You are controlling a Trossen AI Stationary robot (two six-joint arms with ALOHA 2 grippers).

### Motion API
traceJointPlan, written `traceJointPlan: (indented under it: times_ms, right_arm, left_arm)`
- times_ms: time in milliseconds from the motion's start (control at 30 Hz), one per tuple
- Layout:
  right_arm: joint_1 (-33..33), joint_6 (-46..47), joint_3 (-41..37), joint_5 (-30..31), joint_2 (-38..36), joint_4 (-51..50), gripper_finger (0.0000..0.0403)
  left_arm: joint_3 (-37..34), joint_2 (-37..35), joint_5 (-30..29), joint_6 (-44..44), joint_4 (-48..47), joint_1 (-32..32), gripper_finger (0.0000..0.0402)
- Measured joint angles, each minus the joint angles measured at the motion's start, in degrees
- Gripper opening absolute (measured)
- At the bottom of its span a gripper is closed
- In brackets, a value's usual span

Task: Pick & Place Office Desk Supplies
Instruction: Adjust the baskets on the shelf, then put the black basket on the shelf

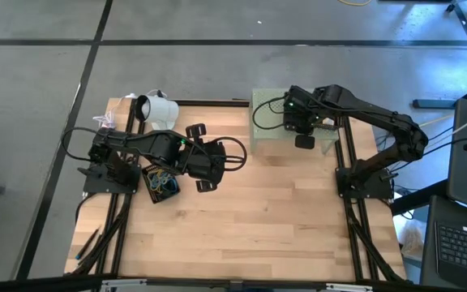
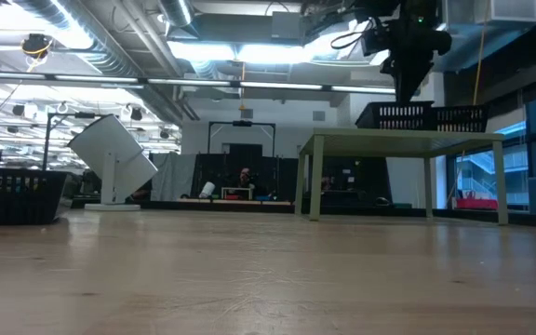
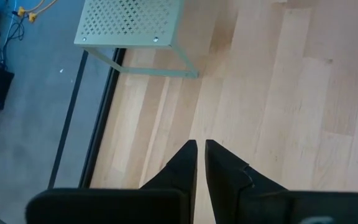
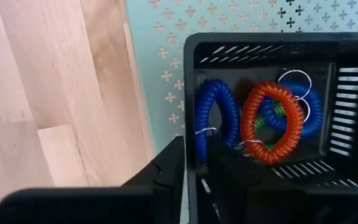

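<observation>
A pale, butcher-block wooden table (image 1: 250, 219) was seen on a grey floor, with an open workshop room beyond it in the low view; its front half lay bare, leaving free room between the arms. A pale green perforated stand (image 1: 267, 122) stood at the far edge, carrying a black slotted basket (image 4: 347, 112); coiled blue (image 4: 216, 121) and orange wrist bands (image 4: 272, 121) with metal rings were held inside it. The right gripper (image 4: 194, 165) was positioned at the basket's near wall, its fingers slightly parted astride the rim, nothing pinched. The left gripper (image 3: 199, 163) was held above bare wood, fingers pressed nearly together, empty; a second dark basket (image 1: 160, 185) of supplies lay beneath that arm.
</observation>
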Motion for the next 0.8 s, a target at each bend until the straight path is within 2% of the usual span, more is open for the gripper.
traceJointPlan:
  times_ms: [300,667,800]
  right_arm:
    - [0.1,0.0,0.0,4.8,-0.4,0.2,0.0090]
    - [0.8,2.4,0.0,4.4,-4.4,-0.1,0.0096]
    - [2.5,4.7,0.0,4.4,-6.0,0.2,0.0096]
  left_arm:
    - [0.0,0.0,0.0,-0.4,0.0,0.0,0.0029]
    - [0.0,0.0,0.7,-3.4,0.0,0.0,0.0043]
    - [0.0,0.5,5.3,-8.3,0.0,-0.4,0.0058]
